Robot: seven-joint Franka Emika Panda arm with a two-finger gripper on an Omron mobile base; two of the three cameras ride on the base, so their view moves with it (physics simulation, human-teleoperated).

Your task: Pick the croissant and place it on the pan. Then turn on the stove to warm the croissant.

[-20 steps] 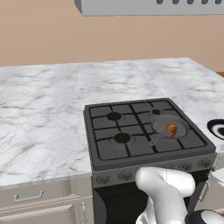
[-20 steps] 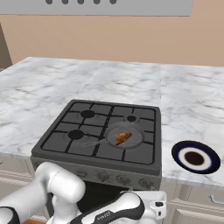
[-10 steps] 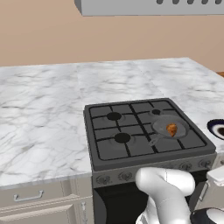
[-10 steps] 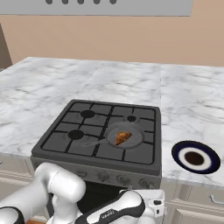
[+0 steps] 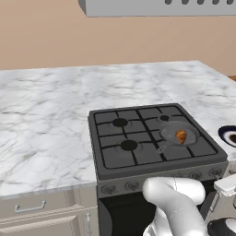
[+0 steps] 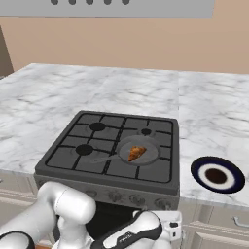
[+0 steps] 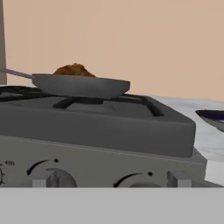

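Note:
The orange-brown croissant (image 6: 136,152) lies in the shallow dark-grey pan (image 6: 146,146) on the front right burner of the black stove (image 6: 73,158). In the left base view the croissant (image 5: 181,136) rests in the pan (image 5: 171,132) on the stove (image 5: 115,156). My gripper's white hand (image 6: 170,229) hangs low in front of the stove's knob row (image 6: 137,199); its fingers are hidden. Level with the stove front, the hand view has two knobs (image 7: 52,177) below, the pan (image 7: 81,85) above and the croissant (image 7: 74,70) peeking over its rim.
A dark-rimmed, brown-centred bowl (image 6: 217,175) with a white ring sits on the marble counter (image 6: 204,112) right of the stove, also at the bowl (image 5: 229,136) in the left base view. A range hood (image 5: 156,7) hangs above. Cabinet drawers (image 5: 37,212) run under the counter.

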